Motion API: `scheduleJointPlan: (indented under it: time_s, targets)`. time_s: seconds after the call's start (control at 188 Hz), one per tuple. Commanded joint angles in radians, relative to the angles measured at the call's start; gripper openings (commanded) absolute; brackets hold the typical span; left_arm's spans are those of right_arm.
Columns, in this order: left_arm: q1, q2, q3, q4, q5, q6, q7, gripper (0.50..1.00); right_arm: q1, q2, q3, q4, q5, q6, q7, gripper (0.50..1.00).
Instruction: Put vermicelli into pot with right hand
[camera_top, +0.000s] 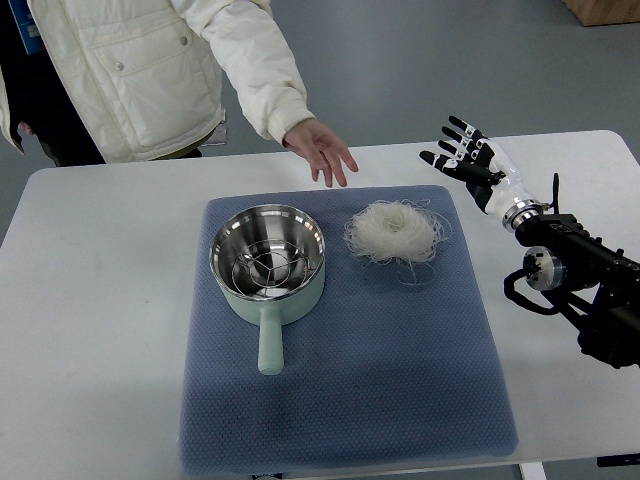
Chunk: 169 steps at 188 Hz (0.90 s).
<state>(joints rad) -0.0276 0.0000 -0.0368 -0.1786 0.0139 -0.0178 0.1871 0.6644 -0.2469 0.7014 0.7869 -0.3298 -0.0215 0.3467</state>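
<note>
A nest of white vermicelli (393, 231) lies on the blue mat (345, 380), right of a pale green pot (268, 262) with a steel inside and a wire rack in it. The pot's handle points toward the near edge. My right hand (463, 153) hovers above the table to the upper right of the vermicelli, its fingers spread and holding nothing. The hand is apart from the noodles. The left arm does not show.
A person in a white padded jacket stands at the far side, one hand (322, 150) reaching over the table's far edge just above the mat. The mat lies on a white table (100, 300).
</note>
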Motion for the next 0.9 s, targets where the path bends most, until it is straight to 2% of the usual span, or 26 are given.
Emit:
scheduleJointPlan:
  time_s: [0.0,0.893]
  targets:
    - [0.000,0.000,0.000,-0.001,0.000,0.001,0.000,1.000,0.000,0.001,0.000,0.000,0.000,0.000,0.000,0.930]
    - [0.000,0.000,-0.002,0.001,0.000,0.001,0.000,1.000,0.001,-0.003,0.001,0.000,-0.006,-0.002,0.002,0.928]
